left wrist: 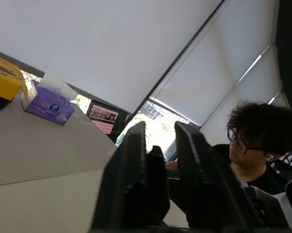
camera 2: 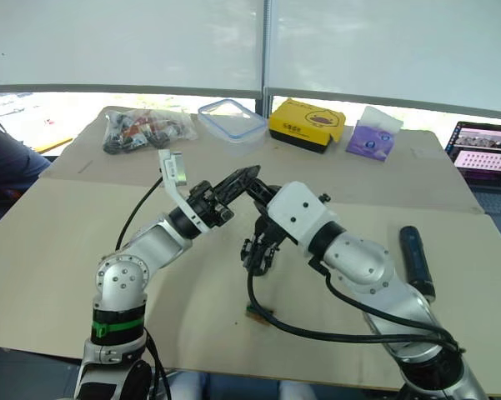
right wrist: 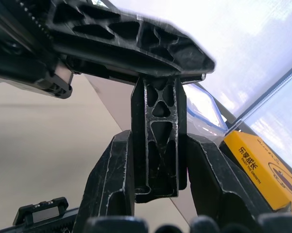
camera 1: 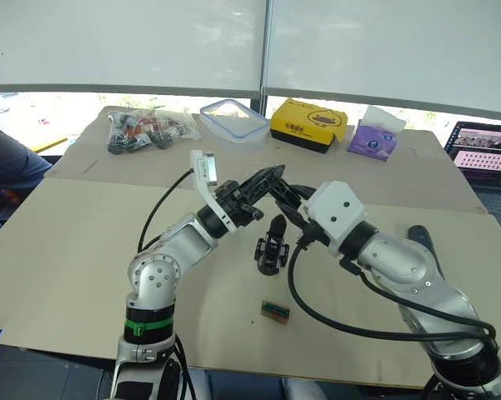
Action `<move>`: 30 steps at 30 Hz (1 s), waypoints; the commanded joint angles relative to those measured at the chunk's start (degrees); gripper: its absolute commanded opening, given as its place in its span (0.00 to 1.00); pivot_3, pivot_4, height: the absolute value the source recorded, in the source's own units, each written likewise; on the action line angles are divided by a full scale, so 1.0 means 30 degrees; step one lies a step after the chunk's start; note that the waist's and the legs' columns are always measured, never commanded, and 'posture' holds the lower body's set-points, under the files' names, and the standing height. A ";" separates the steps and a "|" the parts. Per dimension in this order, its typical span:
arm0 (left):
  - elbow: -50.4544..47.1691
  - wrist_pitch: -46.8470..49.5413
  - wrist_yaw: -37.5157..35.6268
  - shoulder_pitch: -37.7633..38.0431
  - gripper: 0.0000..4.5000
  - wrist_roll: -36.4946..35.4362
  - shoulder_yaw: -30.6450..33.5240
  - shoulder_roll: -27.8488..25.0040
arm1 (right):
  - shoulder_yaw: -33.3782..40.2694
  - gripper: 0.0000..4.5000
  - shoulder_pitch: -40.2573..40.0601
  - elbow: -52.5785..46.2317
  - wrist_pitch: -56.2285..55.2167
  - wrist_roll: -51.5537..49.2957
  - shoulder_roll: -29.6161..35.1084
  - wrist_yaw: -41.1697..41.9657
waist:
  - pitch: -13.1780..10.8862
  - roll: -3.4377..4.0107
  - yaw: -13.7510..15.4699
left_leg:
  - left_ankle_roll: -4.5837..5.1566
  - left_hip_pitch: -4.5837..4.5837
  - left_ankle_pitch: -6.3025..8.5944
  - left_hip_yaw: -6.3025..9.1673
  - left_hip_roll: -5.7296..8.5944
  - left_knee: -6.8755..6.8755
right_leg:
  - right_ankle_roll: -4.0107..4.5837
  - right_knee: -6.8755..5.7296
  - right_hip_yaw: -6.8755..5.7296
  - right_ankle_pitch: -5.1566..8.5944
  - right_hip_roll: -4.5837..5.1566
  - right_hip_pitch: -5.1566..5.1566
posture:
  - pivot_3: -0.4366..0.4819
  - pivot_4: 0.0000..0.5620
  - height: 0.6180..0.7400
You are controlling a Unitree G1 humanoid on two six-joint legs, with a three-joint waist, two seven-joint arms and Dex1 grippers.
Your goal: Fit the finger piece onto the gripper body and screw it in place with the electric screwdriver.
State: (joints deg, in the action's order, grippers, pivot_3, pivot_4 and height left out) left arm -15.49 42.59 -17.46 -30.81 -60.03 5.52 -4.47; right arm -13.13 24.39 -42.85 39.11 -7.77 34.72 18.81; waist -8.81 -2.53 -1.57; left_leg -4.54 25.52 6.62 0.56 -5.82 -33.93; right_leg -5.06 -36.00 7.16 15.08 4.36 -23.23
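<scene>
Here, one finger piece (right wrist: 155, 145), one gripper body (camera 1: 272, 248), one electric screwdriver (camera 2: 416, 260).

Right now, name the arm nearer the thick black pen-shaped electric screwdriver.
Right. The right arm lies alongside the screwdriver; the left arm reaches in from the table's opposite side.

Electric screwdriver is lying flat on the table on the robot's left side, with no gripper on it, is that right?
Not quite. The electric screwdriver does lie flat on the table with no gripper on it, but it is on the robot's right side, not its left. The right eye view shows it plainly.
</scene>
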 commanded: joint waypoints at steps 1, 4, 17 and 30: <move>-0.0538 -0.0532 -0.0187 -0.0257 0.00 -0.0180 0.0036 0.0299 | 0.0527 0.25 -0.0097 -0.0792 0.0042 -0.0247 -0.0434 0.0422 | 0.0000 0.0000 0.0066 | 0.0000 0.0000 0.0000 -0.0001 0.0000 0.0001 | 0.0001 0.0001 -0.0001 -0.0001 0.0000 0.0000 | 0.48 0.27 1.00; -0.0476 -0.0467 -0.0366 -0.0432 0.00 -0.0574 0.0234 0.0401 | 0.1468 0.48 -0.0085 -0.1036 0.0246 -0.1029 -0.0396 0.1248 | 0.0000 0.0000 0.0183 | 0.0000 0.0000 0.0000 0.0000 0.0000 0.0005 | 0.0002 0.0002 -0.0001 -0.0001 0.0000 -0.0001 | 0.48 0.27 1.00; 0.4625 0.3977 -1.1974 -0.4481 0.00 0.0285 -0.1774 -0.8320 | 0.8663 0.86 0.3144 0.3070 1.0260 -1.7749 0.2786 0.6956 | -0.0035 -0.0007 0.0005 | -0.0001 -0.0004 0.0003 0.0002 -0.0002 0.0050 | 0.0059 0.0012 -0.0010 0.0008 0.0002 -0.0017 | 0.48 0.27 1.00; 0.2772 0.3454 -1.5962 -0.4359 0.00 0.2571 -0.4431 -0.8536 | 0.6350 0.86 0.5483 0.5682 1.4851 -2.2663 0.0213 0.1987 | -0.0056 0.0017 -0.0148 | 0.0008 0.0269 -0.0004 0.0044 -0.0002 0.0032 | -0.0009 -0.0105 -0.0017 -0.0092 -0.0020 -0.0316 | 0.48 0.27 1.00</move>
State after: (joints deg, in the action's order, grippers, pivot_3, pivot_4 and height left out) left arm -4.68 54.03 -64.13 -44.04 -52.89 -7.57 -29.97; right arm 5.46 39.91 -25.27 82.79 -73.43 35.38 25.98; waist -8.98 -2.47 -2.02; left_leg -4.51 26.33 6.61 0.71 -5.83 -33.82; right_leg -5.09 -36.31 7.10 14.81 4.30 -24.17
